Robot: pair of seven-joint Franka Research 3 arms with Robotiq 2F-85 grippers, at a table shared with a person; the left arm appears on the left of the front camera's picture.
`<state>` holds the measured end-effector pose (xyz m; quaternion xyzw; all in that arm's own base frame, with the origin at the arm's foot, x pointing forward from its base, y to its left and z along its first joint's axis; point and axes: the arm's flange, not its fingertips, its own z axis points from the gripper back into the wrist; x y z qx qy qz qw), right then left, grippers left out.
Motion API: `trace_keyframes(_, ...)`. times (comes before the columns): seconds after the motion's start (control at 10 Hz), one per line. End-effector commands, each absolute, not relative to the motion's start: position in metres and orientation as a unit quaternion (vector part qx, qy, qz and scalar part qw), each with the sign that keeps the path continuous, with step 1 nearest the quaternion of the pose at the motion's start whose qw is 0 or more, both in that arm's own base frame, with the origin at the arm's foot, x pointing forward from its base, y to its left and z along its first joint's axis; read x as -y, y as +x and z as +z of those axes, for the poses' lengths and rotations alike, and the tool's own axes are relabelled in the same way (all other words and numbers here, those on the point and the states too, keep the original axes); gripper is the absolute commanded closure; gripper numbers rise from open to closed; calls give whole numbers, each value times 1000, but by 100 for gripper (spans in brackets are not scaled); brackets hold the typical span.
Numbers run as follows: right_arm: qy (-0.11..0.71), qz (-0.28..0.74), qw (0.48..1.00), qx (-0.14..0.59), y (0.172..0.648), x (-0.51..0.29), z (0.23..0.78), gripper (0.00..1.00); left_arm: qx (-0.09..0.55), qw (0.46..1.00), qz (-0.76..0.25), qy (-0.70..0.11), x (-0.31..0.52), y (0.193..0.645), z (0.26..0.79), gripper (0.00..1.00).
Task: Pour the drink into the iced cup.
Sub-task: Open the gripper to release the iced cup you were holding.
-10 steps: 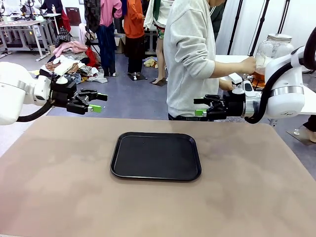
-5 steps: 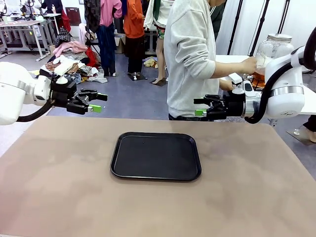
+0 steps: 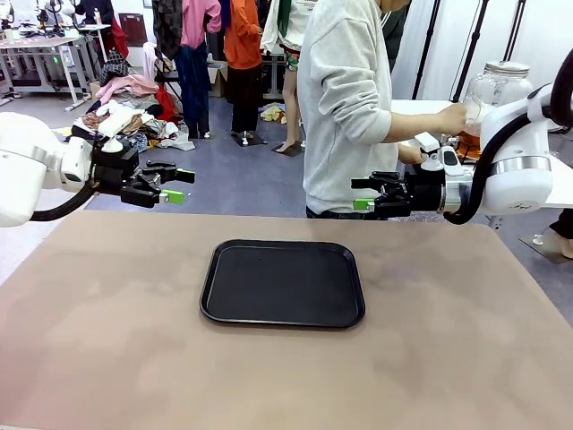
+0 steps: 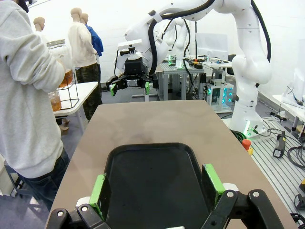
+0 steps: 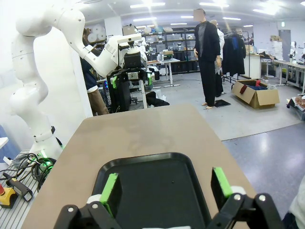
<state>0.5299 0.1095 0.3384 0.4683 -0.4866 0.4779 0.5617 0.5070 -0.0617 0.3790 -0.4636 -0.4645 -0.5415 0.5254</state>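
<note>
You've got the drink (image 3: 472, 136), amber-brown liquid low in a large clear glass jar with a metal lid (image 3: 498, 88), standing upright on a wire stand on the white side table (image 3: 421, 109) behind the right arm, long axis vertical, lid up. In the left wrist view the same liquid (image 4: 67, 76) shows past the person's grey sleeve. The person in the pale grey sweatshirt (image 3: 345, 107) has a hand (image 3: 452, 117) at the jar's front. The jar sits well apart from both sets of fingers, up and behind the right gripper (image 3: 364, 194). Right gripper hangs over the table's far right edge, fingers spread, nothing between them. Left gripper (image 3: 175, 185) likewise at the far left, fingers apart, empty. A black rounded-square plastic tray (image 3: 283, 283) lies flat mid-table on the tan tabletop (image 3: 107, 340). Versus the earlier frames: no visible change, arms and tray in place.
</note>
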Motion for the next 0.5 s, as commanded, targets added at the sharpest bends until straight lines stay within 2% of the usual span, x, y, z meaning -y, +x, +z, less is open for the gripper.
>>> trace_keyframes(0.0,468,478,562,486,531,-111,340,0,467,526,-540,-462,61,507,380,0)
trace_keyframes(0.4,468,478,562,486,531,-111,340,0,467,526,-540,-462,61,507,380,0)
